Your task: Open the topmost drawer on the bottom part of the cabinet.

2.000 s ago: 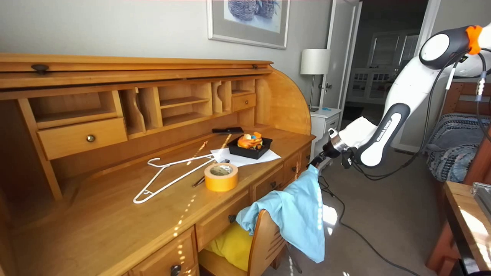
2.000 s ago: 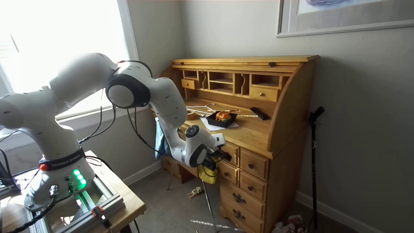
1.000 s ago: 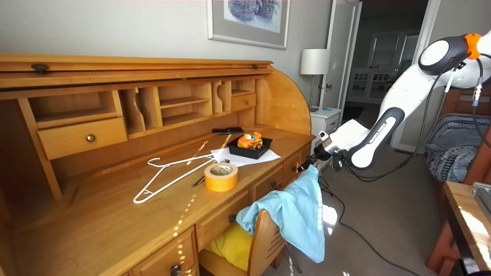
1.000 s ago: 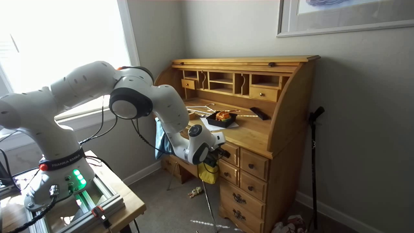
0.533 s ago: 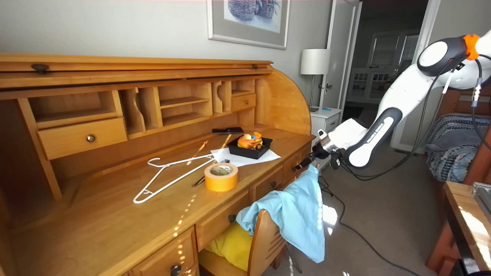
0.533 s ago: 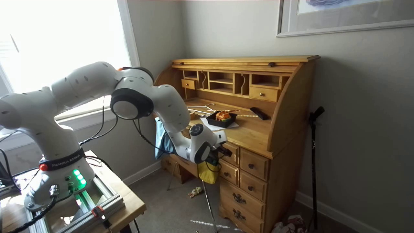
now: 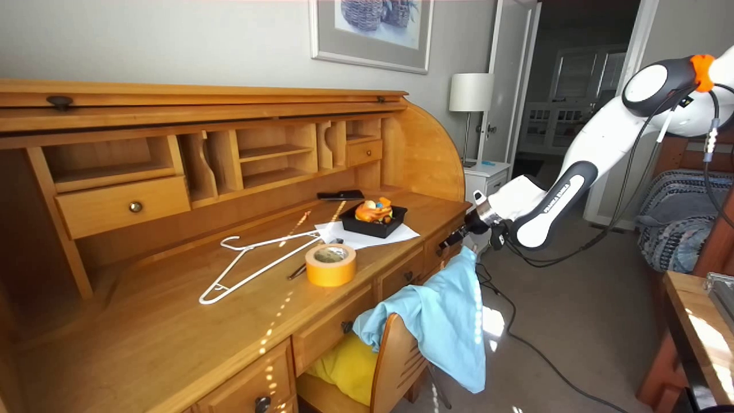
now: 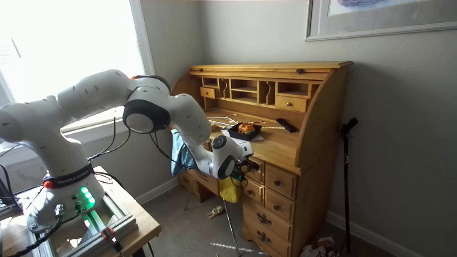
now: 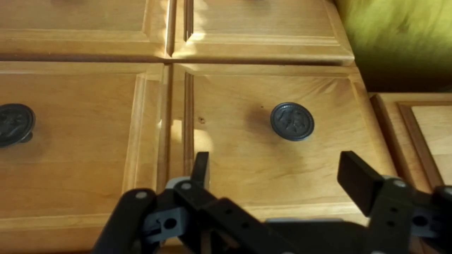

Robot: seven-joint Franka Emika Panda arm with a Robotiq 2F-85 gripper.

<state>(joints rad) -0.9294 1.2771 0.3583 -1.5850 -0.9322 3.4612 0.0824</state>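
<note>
The cabinet is the honey-brown roll-top desk (image 7: 172, 338), also in an exterior view (image 8: 319, 178). The topmost drawer (image 8: 257, 176) sits shut in the upper row of its lower stack, partly hidden by my gripper (image 8: 255, 165). In the wrist view, which stands upside down, this drawer (image 9: 243, 141) fills the middle, with a dark round knob (image 9: 292, 121). My gripper (image 9: 273, 158) is open and empty, its fingers spread wide; the knob shows beyond the fingertips, roughly between them and apart from both. In an exterior view the gripper (image 7: 442, 246) is close to the drawer fronts.
A chair (image 7: 393, 355) with a blue cloth (image 7: 450, 304) and yellow cushion (image 7: 355, 367) stands at the desk's front, near the arm. The desk top holds a black tray (image 7: 373, 227), tape roll (image 7: 331, 272) and white hanger (image 7: 252, 278). Other drawers (image 8: 280, 182) adjoin.
My gripper has moved closer to the drawer stack, leftward in one exterior picture and slightly upward in another. The drawers and the items on the desk have not moved.
</note>
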